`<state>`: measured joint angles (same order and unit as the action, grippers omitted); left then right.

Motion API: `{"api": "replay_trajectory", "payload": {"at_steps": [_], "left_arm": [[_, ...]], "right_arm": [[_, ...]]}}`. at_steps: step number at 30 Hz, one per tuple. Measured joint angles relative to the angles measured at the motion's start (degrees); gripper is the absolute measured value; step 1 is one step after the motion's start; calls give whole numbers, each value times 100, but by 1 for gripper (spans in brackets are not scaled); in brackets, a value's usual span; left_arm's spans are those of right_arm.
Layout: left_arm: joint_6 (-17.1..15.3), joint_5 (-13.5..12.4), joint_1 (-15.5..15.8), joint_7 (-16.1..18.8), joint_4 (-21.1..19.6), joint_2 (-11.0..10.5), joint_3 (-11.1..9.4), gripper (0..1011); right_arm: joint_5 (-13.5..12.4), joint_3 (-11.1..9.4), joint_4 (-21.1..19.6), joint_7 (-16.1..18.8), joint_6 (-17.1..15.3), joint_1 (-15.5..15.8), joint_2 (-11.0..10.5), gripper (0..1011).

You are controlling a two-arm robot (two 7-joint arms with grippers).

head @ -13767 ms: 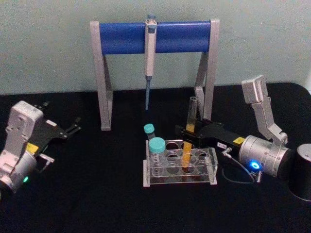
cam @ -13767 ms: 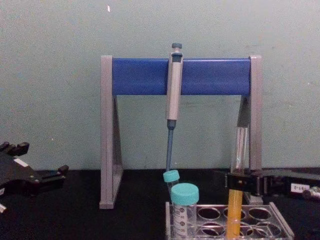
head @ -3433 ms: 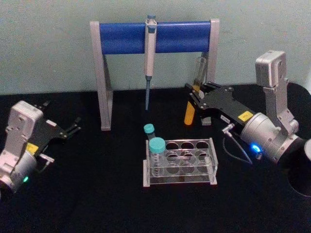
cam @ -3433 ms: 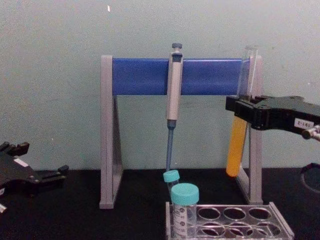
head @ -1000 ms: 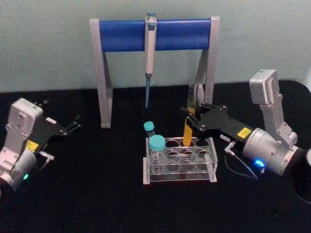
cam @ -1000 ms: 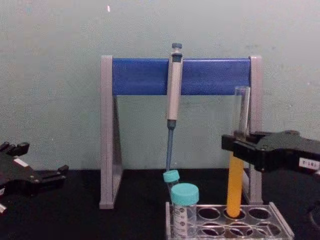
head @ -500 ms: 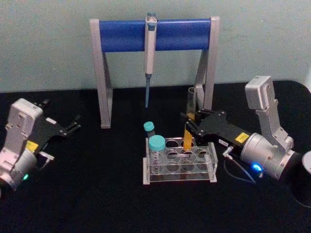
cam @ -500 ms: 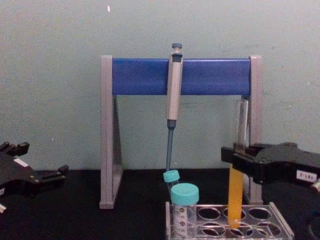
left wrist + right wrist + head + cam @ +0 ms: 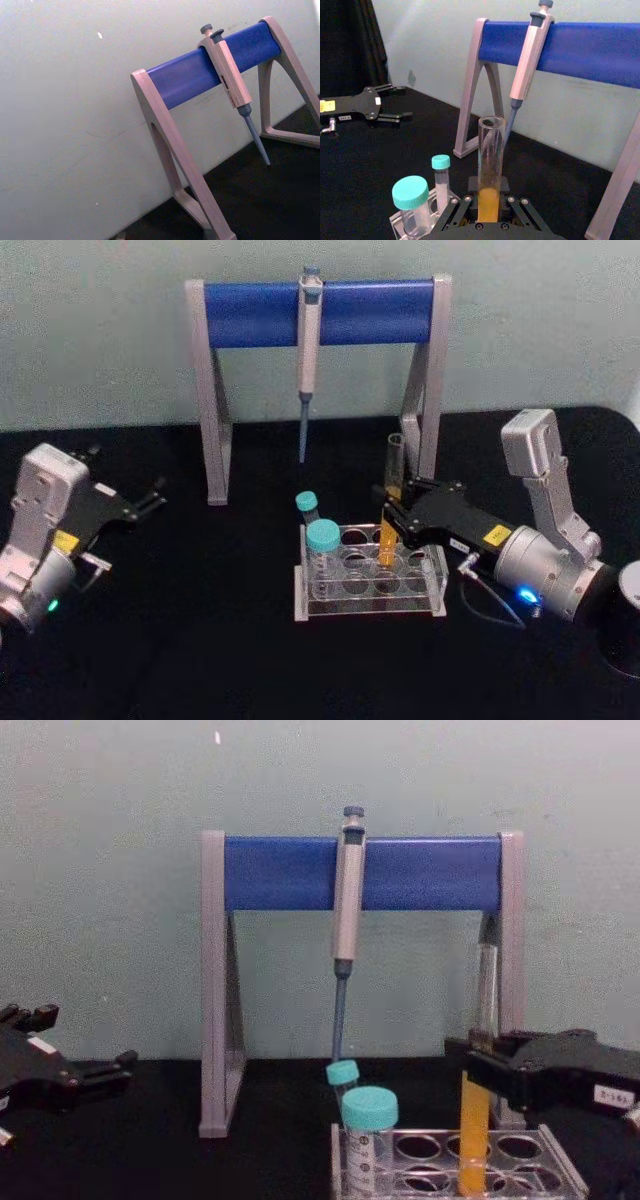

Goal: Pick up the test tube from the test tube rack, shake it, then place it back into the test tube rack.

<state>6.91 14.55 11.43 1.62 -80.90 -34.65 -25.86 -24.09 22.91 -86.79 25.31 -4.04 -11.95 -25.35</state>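
Observation:
The test tube (image 9: 392,502), clear glass with orange-yellow liquid in its lower half, stands upright in a back middle hole of the test tube rack (image 9: 437,583). My right gripper (image 9: 391,516) is shut on the tube's middle, just above the rack. From the chest view the liquid column of the test tube (image 9: 473,1135) passes down through the top plate of the rack (image 9: 562,1168), with the right gripper (image 9: 470,1067) clamped on it. The right wrist view looks along the test tube (image 9: 490,165). My left gripper (image 9: 125,475) rests open at the far left, away from the rack.
A grey-and-blue pipette stand (image 9: 320,312) stands behind the rack, with a pipette (image 9: 307,360) hanging from it. Two teal-capped tubes (image 9: 322,540) occupy the rack's left holes. A black cylinder (image 9: 628,612) sits at the right edge. Bare black table lies in front.
The right gripper has come down with the test tube, and the tube's bottom has sunk deeper into the rack hole. The left arm has not moved.

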Motion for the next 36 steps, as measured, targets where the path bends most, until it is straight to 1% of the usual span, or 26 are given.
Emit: {"api": "replay_trajectory", "payload": {"at_steps": [17, 36], "left_arm": [[0, 0, 0, 0, 0, 0, 0, 1002], [0, 0, 0, 0, 0, 0, 0, 1001]], "right_arm": [[16, 42, 189, -16, -24, 22, 92, 225], [57, 53, 230, -40, -41, 8, 124, 225]]}}
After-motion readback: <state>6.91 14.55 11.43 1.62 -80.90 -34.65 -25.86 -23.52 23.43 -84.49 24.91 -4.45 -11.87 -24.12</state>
